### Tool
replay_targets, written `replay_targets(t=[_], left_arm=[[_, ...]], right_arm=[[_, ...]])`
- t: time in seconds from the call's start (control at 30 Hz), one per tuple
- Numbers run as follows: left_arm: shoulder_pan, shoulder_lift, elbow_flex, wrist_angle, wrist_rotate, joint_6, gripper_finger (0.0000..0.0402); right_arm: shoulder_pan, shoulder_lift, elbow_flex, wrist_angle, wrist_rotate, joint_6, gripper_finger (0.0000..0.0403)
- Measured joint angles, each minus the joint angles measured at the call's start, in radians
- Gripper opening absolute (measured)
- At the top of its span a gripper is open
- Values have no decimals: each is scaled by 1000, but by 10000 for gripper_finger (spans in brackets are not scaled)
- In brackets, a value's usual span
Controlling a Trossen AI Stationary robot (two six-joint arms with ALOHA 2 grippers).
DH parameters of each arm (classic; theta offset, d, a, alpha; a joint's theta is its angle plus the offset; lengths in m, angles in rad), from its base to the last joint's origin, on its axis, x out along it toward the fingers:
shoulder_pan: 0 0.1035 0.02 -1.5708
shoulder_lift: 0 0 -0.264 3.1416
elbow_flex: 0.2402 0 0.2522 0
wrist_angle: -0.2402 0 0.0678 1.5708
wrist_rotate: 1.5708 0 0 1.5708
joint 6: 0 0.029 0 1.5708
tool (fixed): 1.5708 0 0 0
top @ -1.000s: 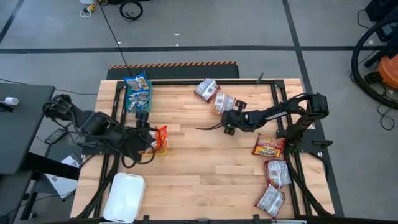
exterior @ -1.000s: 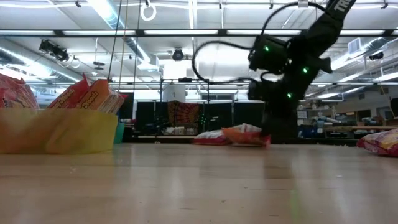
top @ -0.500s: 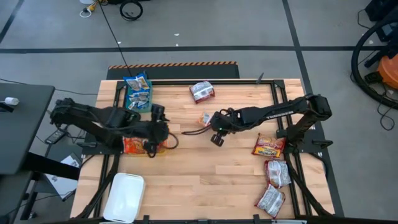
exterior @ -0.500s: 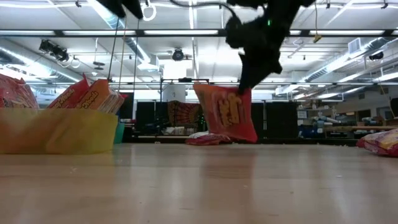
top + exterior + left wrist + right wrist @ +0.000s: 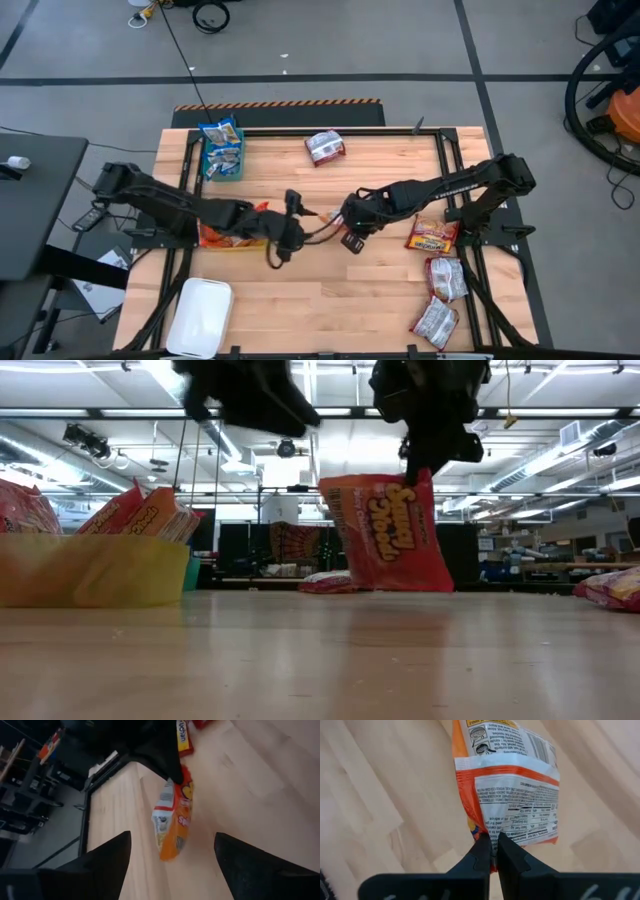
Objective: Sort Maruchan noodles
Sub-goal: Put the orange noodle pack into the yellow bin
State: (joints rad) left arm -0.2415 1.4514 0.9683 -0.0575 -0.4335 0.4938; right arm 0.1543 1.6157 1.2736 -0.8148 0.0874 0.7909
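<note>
An orange-red Maruchan packet hangs upright above the table's middle. My right gripper is shut on the packet's top edge. In the high view the right gripper reaches in from the right. My left gripper faces it from the left, a short way off. The left wrist view shows the left gripper open, its jaws apart on either side of the hanging packet without touching it.
A yellow bin with orange packets sits at the left, a teal bin with blue packets behind it, and a white bin at the front left. A silver packet lies at the back. Three packets lie along the right edge.
The right gripper picked up the orange packet at the back and carried it toward the table's middle. The left arm stretched from the yellow bin toward it, and its jaws opened.
</note>
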Motion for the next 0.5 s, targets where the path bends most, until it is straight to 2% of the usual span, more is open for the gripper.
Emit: replay_targets(t=[0.2,0.5], left_arm=[[12,211,75,116,5,46,286],[52,318,132,156,15,-5,286]], right_arm=[[1,0,8,4,-37,45,19],[17,0,7,18,-110,53,19]])
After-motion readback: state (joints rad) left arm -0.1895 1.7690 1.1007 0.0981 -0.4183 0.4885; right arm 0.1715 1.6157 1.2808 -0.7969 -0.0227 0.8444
